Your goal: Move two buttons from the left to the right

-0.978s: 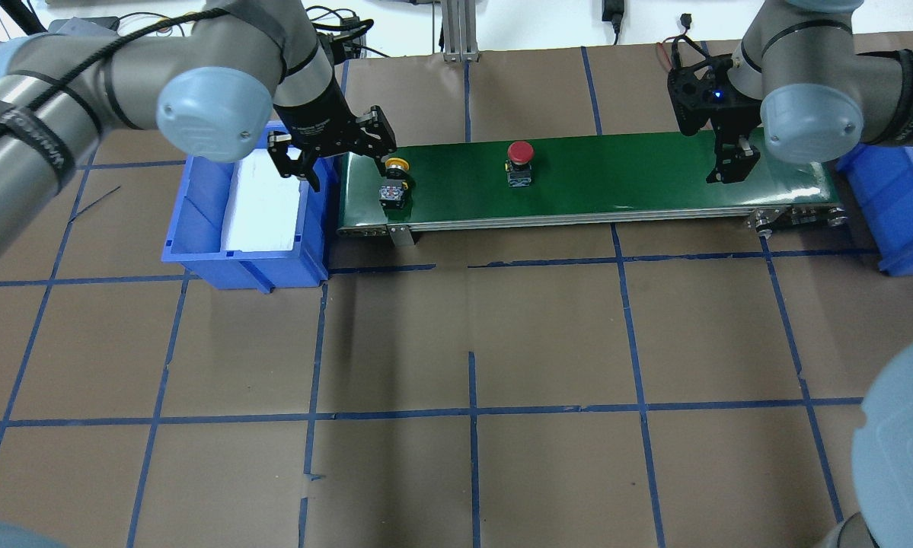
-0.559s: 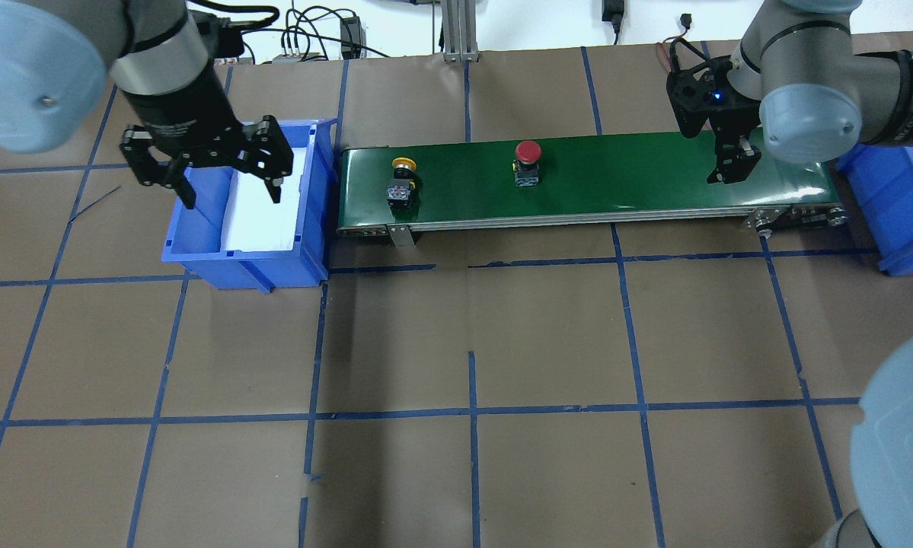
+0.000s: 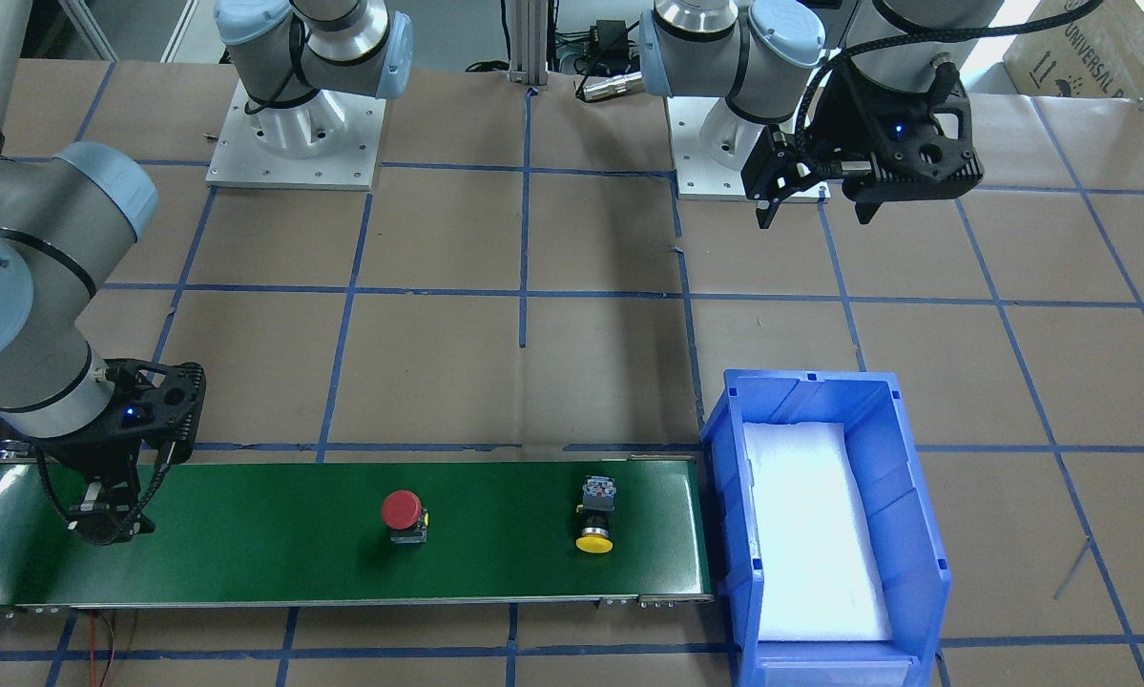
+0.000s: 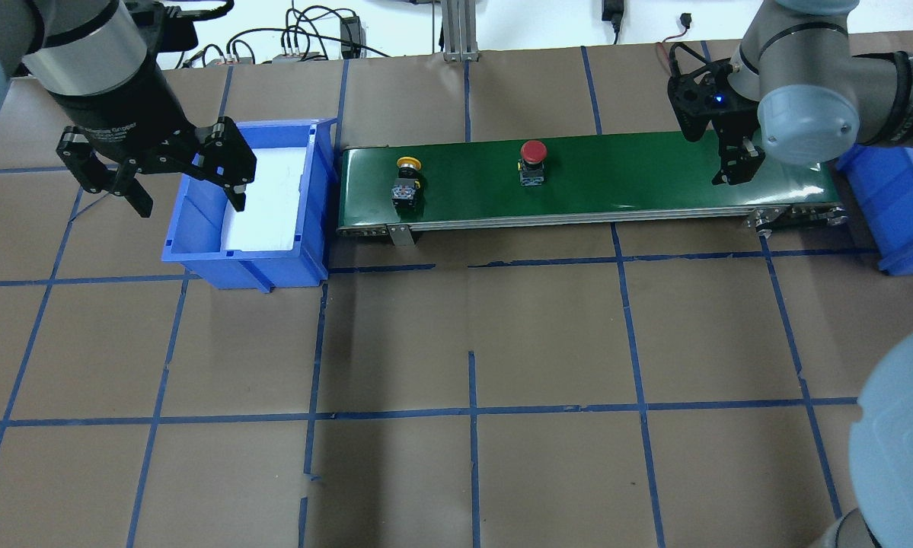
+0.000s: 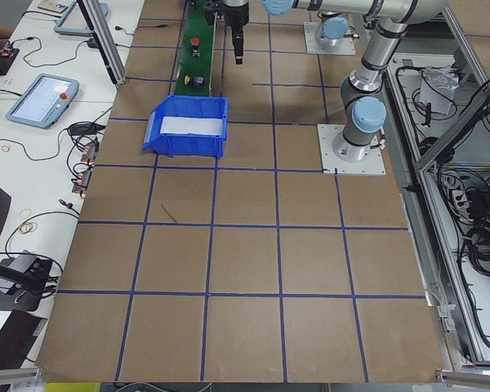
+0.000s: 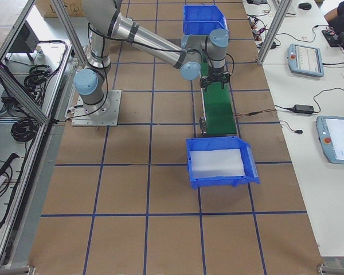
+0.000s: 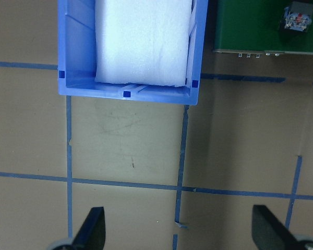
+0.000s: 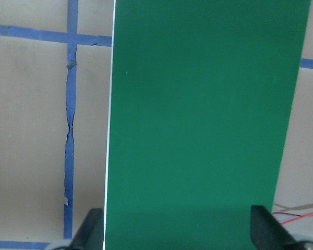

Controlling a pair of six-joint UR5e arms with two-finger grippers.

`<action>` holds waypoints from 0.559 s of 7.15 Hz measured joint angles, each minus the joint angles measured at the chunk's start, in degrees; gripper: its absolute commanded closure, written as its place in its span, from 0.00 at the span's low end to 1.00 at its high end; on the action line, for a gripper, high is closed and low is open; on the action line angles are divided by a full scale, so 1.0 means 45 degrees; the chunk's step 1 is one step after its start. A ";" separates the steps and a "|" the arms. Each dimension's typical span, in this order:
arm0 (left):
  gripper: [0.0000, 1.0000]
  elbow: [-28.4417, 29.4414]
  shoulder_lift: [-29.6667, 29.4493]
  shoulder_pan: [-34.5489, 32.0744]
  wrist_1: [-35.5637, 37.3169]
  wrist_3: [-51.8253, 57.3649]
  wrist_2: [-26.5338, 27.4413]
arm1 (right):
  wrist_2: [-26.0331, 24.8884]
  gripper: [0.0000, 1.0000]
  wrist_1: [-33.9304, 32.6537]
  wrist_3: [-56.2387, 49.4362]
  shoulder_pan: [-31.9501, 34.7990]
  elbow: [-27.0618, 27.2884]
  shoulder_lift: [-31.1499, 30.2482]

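Belt (image 4: pixel 654 175) | red button (image 4: pixel 532 163), yellow button (image 4: pixel 406 181) apparently crept right | left fingers (image 4: pixel 239 194) withdrawn

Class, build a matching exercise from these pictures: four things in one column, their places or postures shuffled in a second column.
1 red mushroom-cap push-button
2 yellow-cap push-button
3 left pincer
4 right pincer

a above green conveyor belt's end
b lying on its side
c raised, off the belt, near blue plastic bin
d upright mid-belt

Pairs: 1-d; 2-b; 3-c; 4-a

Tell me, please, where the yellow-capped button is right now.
In the overhead view, the yellow-capped button sits on the green conveyor belt near its left end, just right of the blue bin and left of the red-capped button.
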 measured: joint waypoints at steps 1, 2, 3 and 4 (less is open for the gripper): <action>0.00 0.0039 -0.0022 0.0027 0.0003 0.0871 -0.0036 | 0.0020 0.03 0.0016 0.0371 -0.0042 -0.0011 0.0032; 0.00 0.0123 -0.0086 0.0067 0.0039 0.1351 -0.0112 | 0.0150 0.03 0.0022 0.0522 -0.0132 -0.0002 0.0065; 0.00 0.0214 -0.0172 0.0086 0.0081 0.1509 -0.0199 | 0.0387 0.03 0.0021 0.0570 -0.0210 0.0025 0.0079; 0.00 0.0266 -0.0217 0.0114 0.0094 0.1424 -0.0374 | 0.0508 0.03 0.0009 0.0579 -0.0248 0.0045 0.0080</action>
